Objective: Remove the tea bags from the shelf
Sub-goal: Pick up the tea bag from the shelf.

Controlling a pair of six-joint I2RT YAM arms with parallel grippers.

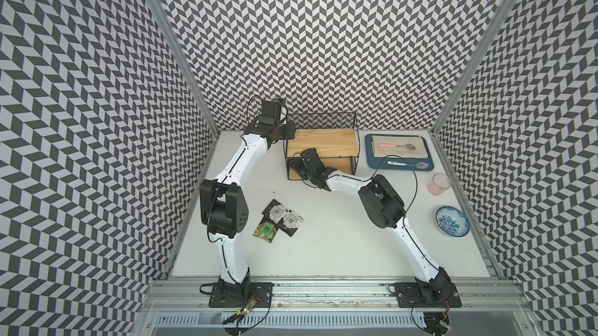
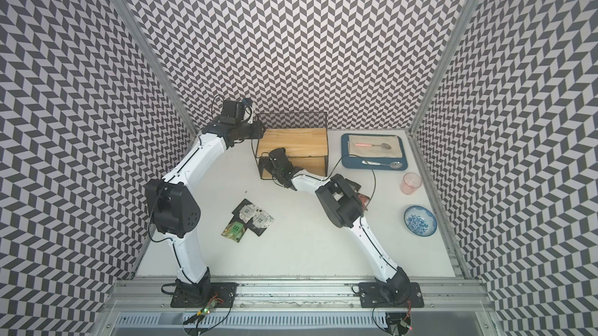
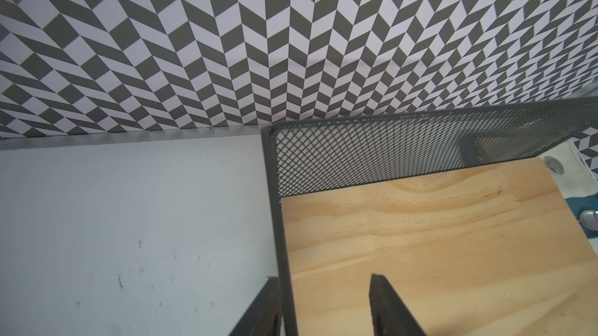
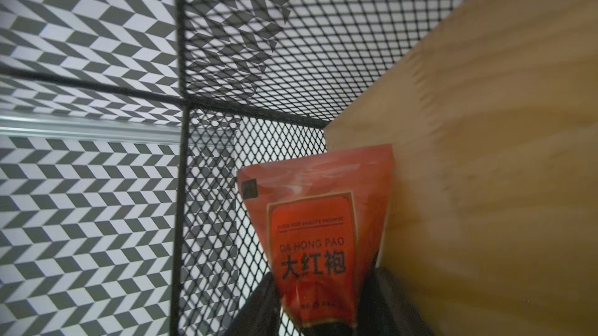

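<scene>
The shelf (image 1: 323, 141) (image 2: 294, 143) stands at the back of the table, its top board bare. My right gripper (image 1: 296, 168) (image 2: 267, 166) reaches into the lower tier at the left end. In the right wrist view it (image 4: 320, 285) is closing on an orange-red tea bag (image 4: 310, 221), which stands tilted against the mesh (image 4: 291, 59). My left gripper (image 1: 289, 133) (image 2: 259, 132) (image 3: 323, 277) is half open at the shelf's top left corner, its fingers straddling the wire post. Three tea bags (image 1: 281, 221) (image 2: 252, 219) lie on the table, two white and one green. A red sachet (image 2: 364, 201) peeks from behind the right elbow.
A blue tray (image 1: 369, 156) with a beige cloth and two spoons sits right of the shelf. A pink cup (image 1: 439, 183) and a blue patterned bowl (image 1: 452, 221) stand along the right edge. Patterned walls enclose the table on three sides.
</scene>
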